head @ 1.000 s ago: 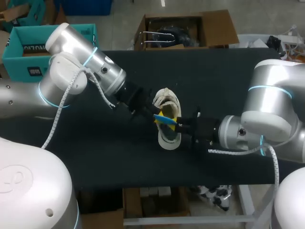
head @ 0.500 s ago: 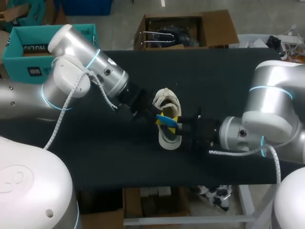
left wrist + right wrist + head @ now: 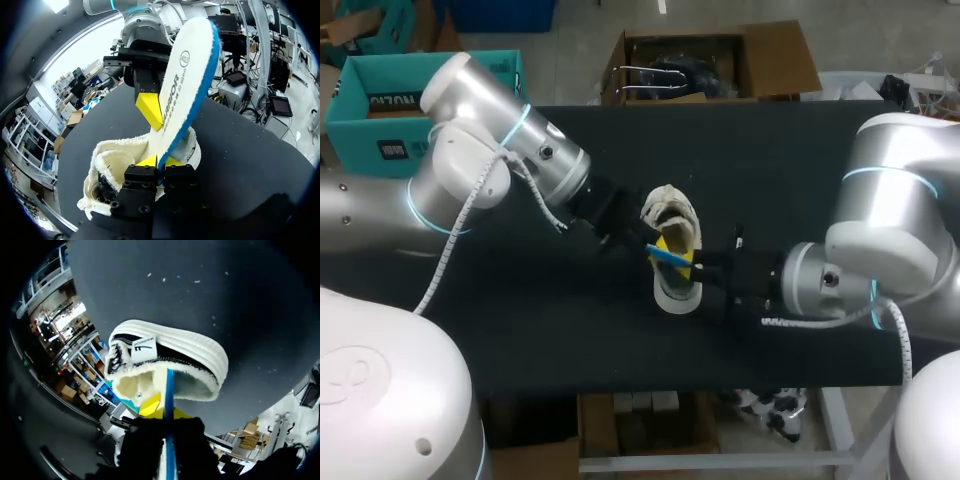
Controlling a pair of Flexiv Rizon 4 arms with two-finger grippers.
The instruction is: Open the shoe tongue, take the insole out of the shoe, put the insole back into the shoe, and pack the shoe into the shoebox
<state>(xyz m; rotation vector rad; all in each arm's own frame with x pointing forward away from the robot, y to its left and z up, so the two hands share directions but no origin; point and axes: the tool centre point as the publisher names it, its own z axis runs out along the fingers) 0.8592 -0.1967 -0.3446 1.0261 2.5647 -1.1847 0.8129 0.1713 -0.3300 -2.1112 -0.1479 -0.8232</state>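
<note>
A white fleece-lined shoe (image 3: 675, 295) lies on the black table (image 3: 520, 300) between my two arms. Over its opening a white insole with a blue edge (image 3: 670, 255) stands on edge. My left gripper (image 3: 642, 238) is shut on the end near the shoe's tongue. In the left wrist view the insole (image 3: 187, 75) rises from the left gripper (image 3: 157, 161), beside the shoe (image 3: 112, 160). My right gripper (image 3: 698, 268) is shut on the insole's side edge, over the heel. The right wrist view shows the insole's blue edge (image 3: 169, 385) between the right gripper's (image 3: 165, 412) yellow tips, above the shoe's heel (image 3: 175, 352).
An open teal box (image 3: 380, 100) stands just past the table's back left corner. Bare black cloth lies in front of the shoe and across the back of the table.
The left gripper has edged right toward the shoe with the insole. The right gripper has risen slightly over the heel. The insole now stands steeper over the opening.
</note>
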